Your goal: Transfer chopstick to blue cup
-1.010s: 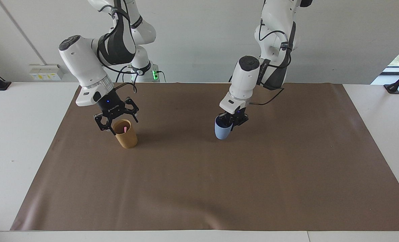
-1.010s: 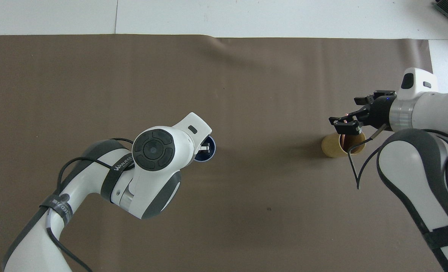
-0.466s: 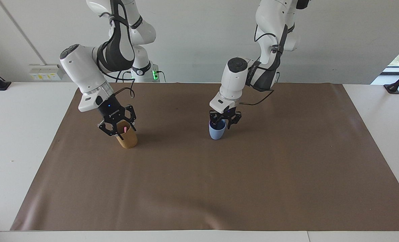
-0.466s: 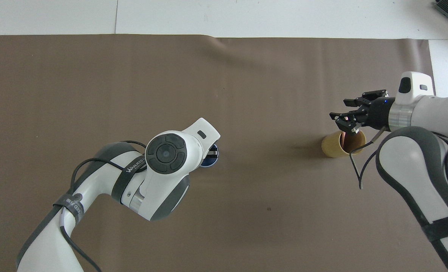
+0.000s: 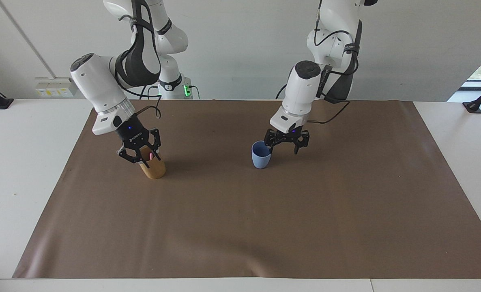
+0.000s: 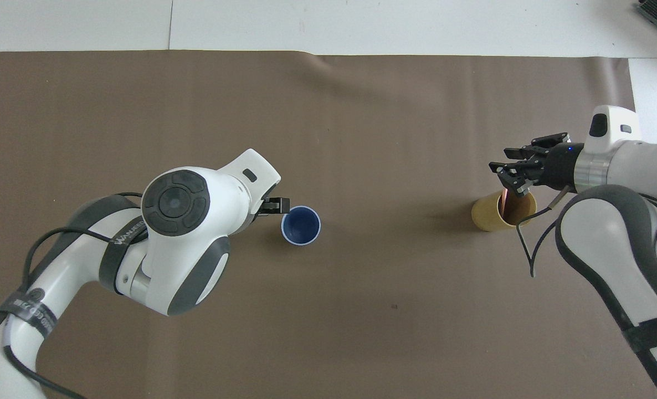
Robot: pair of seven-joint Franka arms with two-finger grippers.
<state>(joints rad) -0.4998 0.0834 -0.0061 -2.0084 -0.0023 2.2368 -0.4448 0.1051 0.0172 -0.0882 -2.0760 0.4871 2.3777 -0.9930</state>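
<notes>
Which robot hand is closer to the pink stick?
The right gripper. It is at the brown cup's mouth, right around the pink stick inside. The left gripper is beside the blue cup.

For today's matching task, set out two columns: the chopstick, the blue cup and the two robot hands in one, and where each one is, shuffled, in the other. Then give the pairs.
Column one:
1. chopstick
2. blue cup
3. left hand
4. right hand

Column two:
A. over the mouth of the tan cup
B. upright and empty on the brown mat
C. standing in the tan cup
D. beside the blue cup, toward the left arm's end of the table

Pairs: 1-C, 2-B, 3-D, 4-A
</notes>
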